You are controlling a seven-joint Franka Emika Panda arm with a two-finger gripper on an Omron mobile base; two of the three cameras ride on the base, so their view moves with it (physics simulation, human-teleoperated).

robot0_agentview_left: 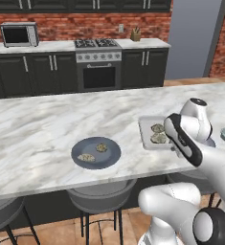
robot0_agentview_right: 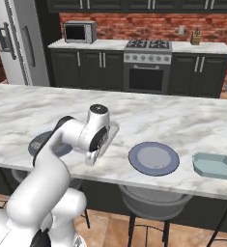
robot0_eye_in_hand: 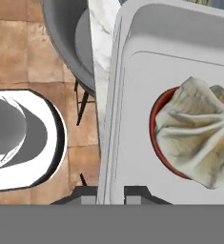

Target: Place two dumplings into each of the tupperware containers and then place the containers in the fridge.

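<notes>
On the white marble island counter (robot0_agentview_left: 47,129), a round dark blue-grey plate (robot0_agentview_left: 95,153) holds two pale pleated dumplings (robot0_agentview_left: 93,152), while to its right a pale grey rectangular plastic tray (robot0_agentview_left: 146,131) holds two more dumplings (robot0_agentview_left: 158,133) beside the white robot arm (robot0_agentview_left: 193,143).

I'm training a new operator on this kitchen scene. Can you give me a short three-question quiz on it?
1. How many dumplings lie on the round plate?
2. True or false: the teal container is empty.
3. The gripper is shut on: A the plate, B the grey container's rim, C a dumpling.

Key: 1 two; 2 true; 3 B.
</notes>
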